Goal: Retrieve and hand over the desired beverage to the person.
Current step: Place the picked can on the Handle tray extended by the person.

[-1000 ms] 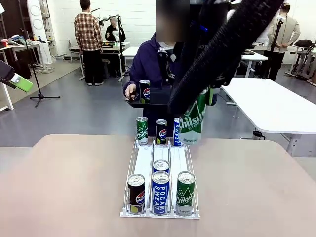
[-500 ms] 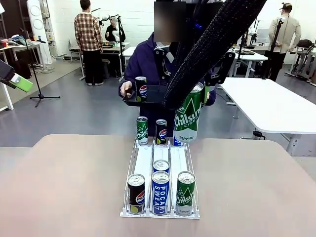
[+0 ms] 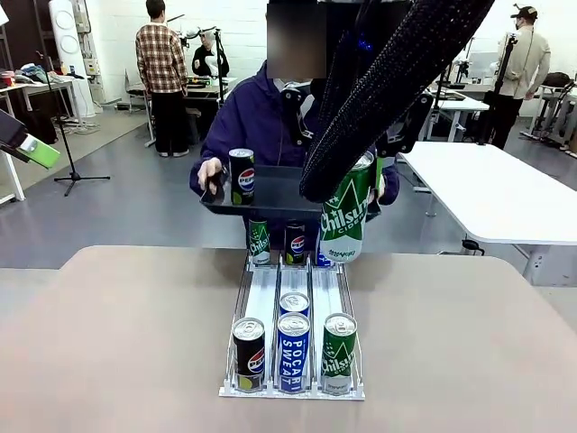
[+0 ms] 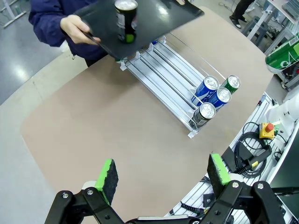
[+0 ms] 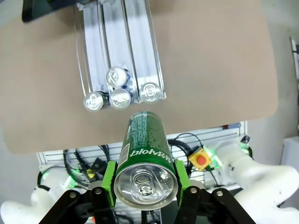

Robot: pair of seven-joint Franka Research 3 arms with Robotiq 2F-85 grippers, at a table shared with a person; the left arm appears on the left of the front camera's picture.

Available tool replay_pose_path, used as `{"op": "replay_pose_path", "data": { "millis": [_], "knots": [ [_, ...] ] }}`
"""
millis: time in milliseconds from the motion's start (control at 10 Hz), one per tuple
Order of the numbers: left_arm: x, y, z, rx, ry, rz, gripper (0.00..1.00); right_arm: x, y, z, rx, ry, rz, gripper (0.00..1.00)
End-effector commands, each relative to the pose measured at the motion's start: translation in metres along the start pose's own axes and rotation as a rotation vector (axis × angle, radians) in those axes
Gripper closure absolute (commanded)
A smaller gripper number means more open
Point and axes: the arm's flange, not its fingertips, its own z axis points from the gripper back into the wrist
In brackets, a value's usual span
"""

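Note:
The person (image 3: 257, 117), in a dark navy hooded jacket, stands at the table's far edge holding a black tray (image 3: 284, 194). A black Pepsi can (image 3: 241, 177) stands on it. My right gripper (image 5: 145, 179) is shut on a green Chilsung can (image 5: 142, 149), which hangs tilted (image 3: 345, 212) above the far end of the can rack (image 3: 261, 298), just beside the tray's right part. My left gripper (image 4: 163, 171) is open and holds nothing, high above the table's left side. In the left wrist view the tray (image 4: 154, 16) and its can (image 4: 126, 18) are at the top.
At the rack's near end stand a Pepsi can (image 3: 249, 354), two Pocari Sweat cans (image 3: 293, 352) and a Chilsung can (image 3: 339, 354). More cans (image 3: 259, 242) stand at its far end under the tray. A white table (image 3: 505, 194) is at the right. Other people stand far back.
The person has come closer and brought the tray with the Pepsi can forward and lower, over the rack's far end. The held green can shifted slightly up and left.

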Motion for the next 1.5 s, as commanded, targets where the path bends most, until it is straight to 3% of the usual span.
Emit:
{"op": "replay_pose_path", "data": {
  "millis": [0,1400],
  "knots": [
    [0.0009,-0.0001,-0.0004,-0.002,0.008,0.003,0.00,-0.0017,-0.0037,-0.0012,-0.003,-0.010,-0.010,0.46],
    [0.0009,-0.0001,-0.0004,-0.002,0.008,0.003,0.00,-0.0017,-0.0037,-0.0012,-0.003,-0.010,-0.010,0.46]
  ]
}}
